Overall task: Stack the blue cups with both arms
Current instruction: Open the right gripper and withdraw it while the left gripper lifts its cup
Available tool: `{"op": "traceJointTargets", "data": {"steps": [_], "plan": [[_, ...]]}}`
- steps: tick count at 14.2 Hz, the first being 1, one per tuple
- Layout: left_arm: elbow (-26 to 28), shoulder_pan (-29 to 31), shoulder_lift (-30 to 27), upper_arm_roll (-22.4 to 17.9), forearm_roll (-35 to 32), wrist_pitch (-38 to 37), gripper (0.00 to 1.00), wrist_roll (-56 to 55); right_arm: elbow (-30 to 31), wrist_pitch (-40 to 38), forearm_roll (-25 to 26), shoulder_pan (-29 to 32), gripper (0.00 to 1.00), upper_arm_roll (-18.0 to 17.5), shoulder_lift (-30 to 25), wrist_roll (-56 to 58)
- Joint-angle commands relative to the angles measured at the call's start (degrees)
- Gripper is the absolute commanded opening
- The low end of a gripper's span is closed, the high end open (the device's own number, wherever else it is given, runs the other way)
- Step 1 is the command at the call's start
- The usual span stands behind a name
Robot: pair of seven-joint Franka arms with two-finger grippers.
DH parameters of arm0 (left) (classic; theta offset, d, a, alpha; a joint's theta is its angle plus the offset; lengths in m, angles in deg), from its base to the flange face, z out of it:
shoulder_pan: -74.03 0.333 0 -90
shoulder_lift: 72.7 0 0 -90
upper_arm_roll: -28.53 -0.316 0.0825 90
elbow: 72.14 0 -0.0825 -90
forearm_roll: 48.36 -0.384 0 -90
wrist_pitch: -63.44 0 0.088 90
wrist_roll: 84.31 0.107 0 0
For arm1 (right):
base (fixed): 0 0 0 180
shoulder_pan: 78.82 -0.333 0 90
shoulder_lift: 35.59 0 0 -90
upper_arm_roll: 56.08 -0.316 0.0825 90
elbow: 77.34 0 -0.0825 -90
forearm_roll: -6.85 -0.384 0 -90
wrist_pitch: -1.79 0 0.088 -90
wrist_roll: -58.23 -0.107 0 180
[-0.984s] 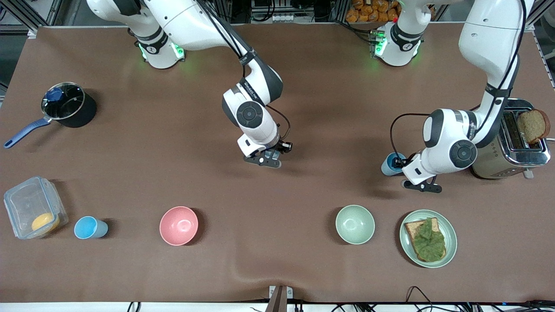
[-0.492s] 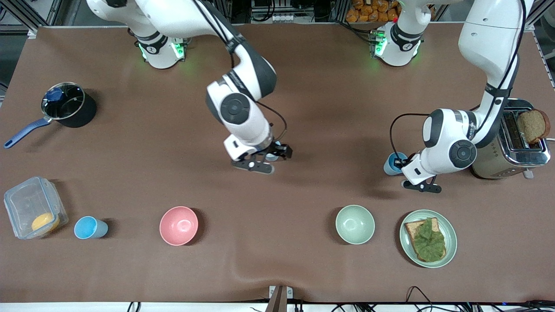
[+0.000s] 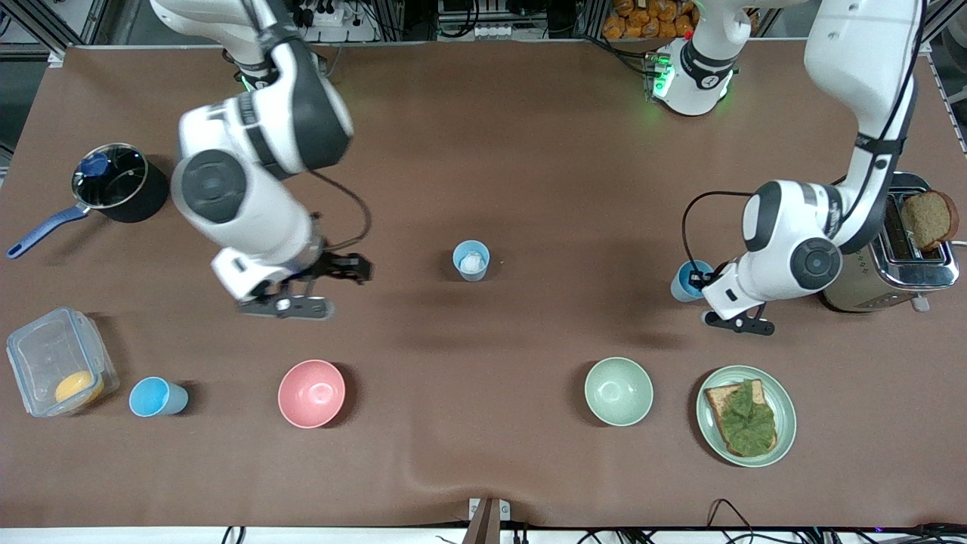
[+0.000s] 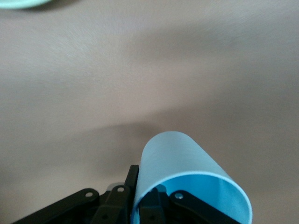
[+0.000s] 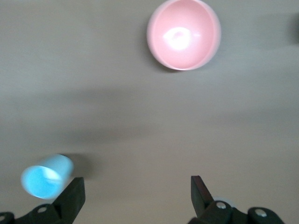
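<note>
Near the middle of the worktop, well apart from both arms, stands the paler blue cup, upright with a whitish inside, open room on every hand. Seen from the front camera, that one; caught by the right wrist view too. Toward the left arm's end, just beside the toaster, hangs the left gripper, jaws clamped on the wall of the brighter blue cup. Shown plainly in the left wrist view: one finger inside the mouth of the brighter blue cup, the other outside, and a shadow on bare worktop under it; cannot tell whether the base touches. Farther from the front camera than the green bowl and the plate of topped toast, with clear surface between. Elbow bent low, forearm angled down from beside the toaster. Toward the right arm's end, hovering over bare worktop, the right gripper, wrist turned downward, jaws spread wide and holding nothing. Confirmed by the right wrist view: right gripper with fingers far apart, pink bowl and the paler blue cup below on the surface. From the front, a third blue cup sits beside the clear container, in line with the pink bowl; dark pan farther from the camera, near the worktop edge.
</note>
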Motion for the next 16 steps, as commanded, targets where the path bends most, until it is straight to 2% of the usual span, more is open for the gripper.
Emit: {"op": "traceJointTargets", "data": {"steps": [1,4,6,8,10,12,14,15,16], "plan": [[-1.43,-2.11,-4.02,1.8,-0.06,-4.72,0.0,-5.92,2.92,-3.3,0.67,4.44,1.0,1.76,-1.62,9.61],[-3.98,-2.38,-3.84,6.11,-0.15,-5.51,0.0,-12.62,3.8,-3.39,0.58,9.99,1.0,2.9,-2.75,20.69],[-7.48,-2.64,-3.5,9.62,-0.06,-9.97,0.0,-17.09,5.73,-3.39,0.67,12.54,1.0,3.7,-5.56,24.64],[-12.05,-3.34,-2.44,14.54,0.03,-15.08,0.0,-25.08,7.49,-3.48,1.02,14.04,1.0,4.66,-8.55,25.9],[-12.95,-4.83,-1.82,18.06,0.55,-15.27,0.0,-32.2,7.5,-4.62,1.28,15.79,1.0,3.71,-10.22,26.25],[-12.95,-7.2,-1.12,19.74,0.9,-14.4,0.0,-36.17,7.32,-6.46,2.42,22.52,1.0,-3.81,-12.77,26.25],[-12.78,-10.27,-1.03,19.75,1.43,-12.65,0.0,-39.43,7.58,-7.35,7.15,25.11,1.0,-9.11,-15.14,25.47],[-12.78,-11.51,-0.95,19.83,1.61,-11.07,0.0,-40.83,7.76,-7.96,7.61,27.9,1.0,-12.61,-15.94,24.94],[-13.04,-12.3,-0.68,19.83,2.04,-9.4,0.0,-41.89,7.85,-8.23,7.79,33.06,1.0,-17.26,-16.55,24.67]]}}
